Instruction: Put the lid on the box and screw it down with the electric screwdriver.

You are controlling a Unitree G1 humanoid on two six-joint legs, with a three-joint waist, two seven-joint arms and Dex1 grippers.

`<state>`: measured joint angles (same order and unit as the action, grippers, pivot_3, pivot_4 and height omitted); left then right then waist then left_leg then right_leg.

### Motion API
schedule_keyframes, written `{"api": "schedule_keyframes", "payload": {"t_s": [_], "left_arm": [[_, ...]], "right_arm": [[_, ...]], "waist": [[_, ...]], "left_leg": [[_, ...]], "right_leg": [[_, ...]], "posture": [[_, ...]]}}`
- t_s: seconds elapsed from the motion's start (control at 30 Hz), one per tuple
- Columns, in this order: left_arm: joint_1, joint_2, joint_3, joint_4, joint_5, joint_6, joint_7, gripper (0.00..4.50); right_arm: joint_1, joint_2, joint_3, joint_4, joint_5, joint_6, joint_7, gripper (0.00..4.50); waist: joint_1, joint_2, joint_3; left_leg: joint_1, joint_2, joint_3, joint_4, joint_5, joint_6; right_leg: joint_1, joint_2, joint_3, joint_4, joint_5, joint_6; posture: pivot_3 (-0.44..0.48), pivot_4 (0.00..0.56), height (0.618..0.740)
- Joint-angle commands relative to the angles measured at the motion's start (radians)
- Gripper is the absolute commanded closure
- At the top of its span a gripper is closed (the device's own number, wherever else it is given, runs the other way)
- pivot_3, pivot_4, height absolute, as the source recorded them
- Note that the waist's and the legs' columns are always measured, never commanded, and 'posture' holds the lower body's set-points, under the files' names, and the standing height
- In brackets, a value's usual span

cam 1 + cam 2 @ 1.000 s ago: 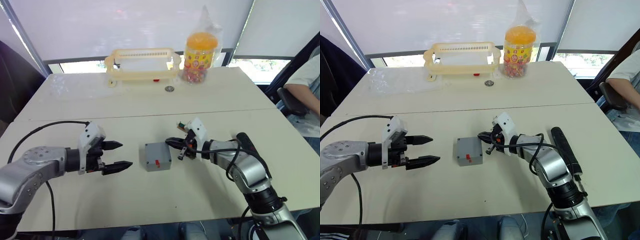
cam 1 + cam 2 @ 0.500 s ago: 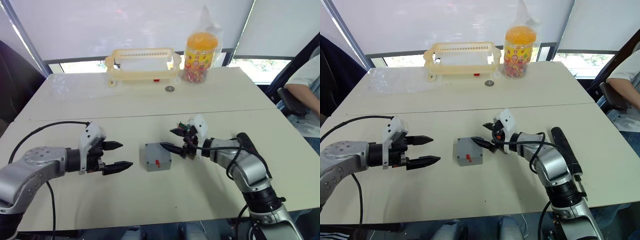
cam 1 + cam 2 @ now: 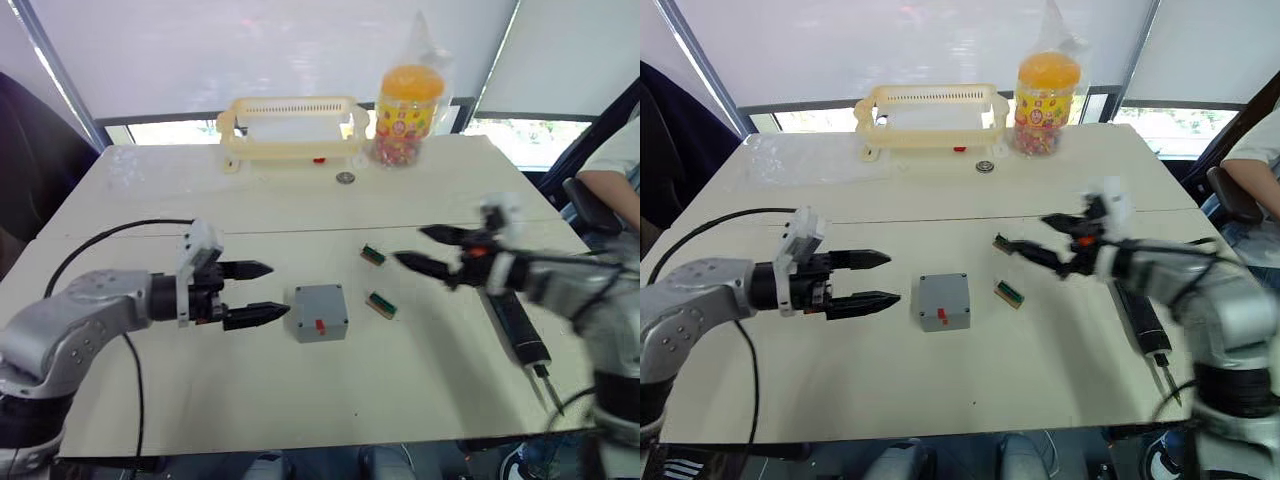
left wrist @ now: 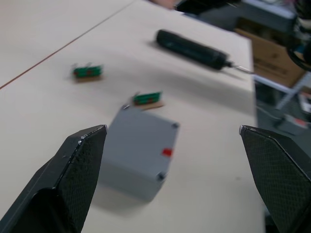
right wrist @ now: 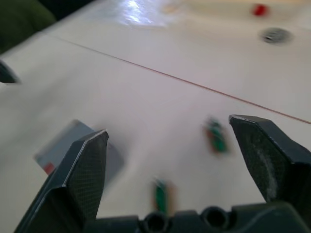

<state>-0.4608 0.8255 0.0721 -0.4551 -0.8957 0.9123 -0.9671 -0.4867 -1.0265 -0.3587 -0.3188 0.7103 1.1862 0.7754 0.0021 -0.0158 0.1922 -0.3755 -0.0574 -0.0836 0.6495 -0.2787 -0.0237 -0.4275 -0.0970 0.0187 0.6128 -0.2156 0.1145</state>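
The box (image 3: 320, 311) is a small grey cube with a red mark, standing on the table's middle. Its top is flat and closed with corner holes (image 4: 141, 150), so the lid seems to sit on it; I cannot tell a seam. My left gripper (image 3: 280, 289) is open, raised well above the height of the box and just left of it, fingers pointing at it. Well right of the box and raised above the table, my right gripper (image 3: 410, 247) hangs open and holds nothing. The electric screwdriver (image 3: 517, 318) lies on the table at the right, bit toward the front edge.
Two small green circuit boards (image 3: 373, 255) (image 3: 381, 305) lie just right of the box. At the back stand a cream basket (image 3: 290, 125) and a candy jar (image 3: 405, 100), with a small round metal piece (image 3: 345, 178) in front. A person (image 3: 612, 165) sits at the far right.
My right gripper has opened and pulled away from the box, rightward and upward. A green board lies where its tips were. The view has shifted; the left gripper has risen a little and turned slightly.
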Motion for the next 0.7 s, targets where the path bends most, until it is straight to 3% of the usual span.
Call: {"api": "schedule_keyframes", "payload": {"t_s": [0.03,0.13,0.27,0.43,0.7], "left_arm": [[-0.055,-0.003,-0.085,-0.050,0.006,-0.017,-0.067,0.00],[-0.080,-0.006,-0.172,-0.071,0.077,-0.066,-0.104,0.00],[-0.092,-0.024,-0.248,-0.078,0.165,-0.132,-0.114,0.00],[-0.071,-0.043,-0.270,-0.091,0.197,-0.156,-0.106,0.00],[-0.016,-0.047,-0.248,-0.109,0.214,-0.141,-0.056,0.00]], "right_arm": [[0.086,-0.225,-0.045,0.025,0.038,0.179,0.099,0.08],[0.180,-0.389,-0.022,0.045,0.074,0.350,0.144,0.08],[0.230,-0.421,-0.007,0.075,0.122,0.428,0.137,0.08],[0.245,-0.401,0.045,0.074,0.111,0.427,0.081,0.08],[0.174,-0.316,0.196,0.213,0.008,0.358,0.000,0.08]], "waist": [[0.001,-0.001,0.000],[-0.014,0.000,0.000],[-0.019,0.001,0.000],[-0.013,0.001,0.000],[-0.015,0.000,0.000]], "left_leg": [[0.000,0.001,0.000,0.000,0.000,0.000],[0.001,0.002,0.001,-0.001,-0.001,0.002],[0.002,0.002,0.004,0.000,-0.001,0.002],[0.001,0.002,0.004,0.001,-0.001,0.002],[0.000,0.001,0.004,0.002,-0.001,0.002]], "right_leg": [[0.000,0.000,0.000,0.000,-0.001,-0.001],[0.000,0.002,-0.001,0.001,-0.002,-0.002],[0.000,0.002,0.003,0.001,-0.002,-0.003],[0.000,0.001,0.002,0.001,-0.001,-0.002],[0.000,0.001,0.002,0.000,0.000,0.001]], "posture": [[0.000,0.150,0.740],[0.000,0.150,0.740],[0.000,0.150,0.740],[0.000,0.150,0.740],[0.000,0.150,0.740]]}}
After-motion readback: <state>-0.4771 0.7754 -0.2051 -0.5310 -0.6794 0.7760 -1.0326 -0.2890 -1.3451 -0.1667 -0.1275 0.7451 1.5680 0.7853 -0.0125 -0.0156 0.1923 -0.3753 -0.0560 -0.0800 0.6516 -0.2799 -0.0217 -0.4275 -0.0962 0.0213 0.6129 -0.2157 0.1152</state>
